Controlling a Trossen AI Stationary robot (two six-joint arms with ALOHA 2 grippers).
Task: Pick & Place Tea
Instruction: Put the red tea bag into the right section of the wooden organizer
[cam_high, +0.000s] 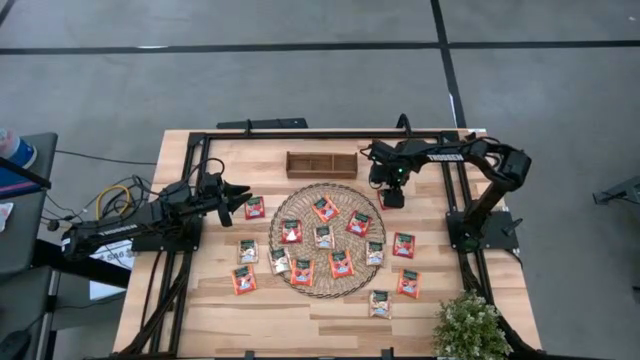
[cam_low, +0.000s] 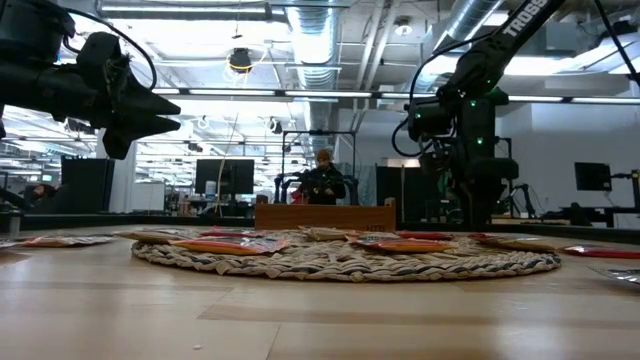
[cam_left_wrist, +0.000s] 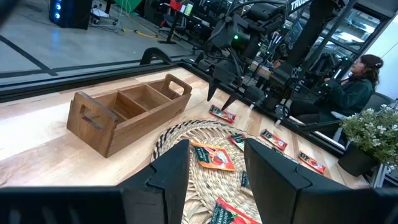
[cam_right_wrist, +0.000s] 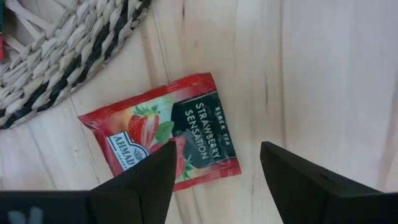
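Work has barely begun: your right gripper (cam_right_wrist: 214, 171) hangs about half open directly above a red strawberry tea sachet (cam_right_wrist: 166, 132), nothing held, brown wooden compartment tray (cam_high: 321, 164) empty beside it.

You see a smooth pale wood table (cam_high: 300, 310), a rough woven straw mat (cam_high: 327, 283), a brown matt wooden tray (cam_left_wrist: 124, 115), and a shiny red sachet (cam_right_wrist: 168, 134), maybe foil or paper.

Pale wooden table (cam_high: 200, 315) bearing woven mat (cam_high: 300, 285), compartment tray (cam_high: 321, 165), scattered tea sachets (cam_high: 244, 281), potted plant (cam_high: 470, 327).
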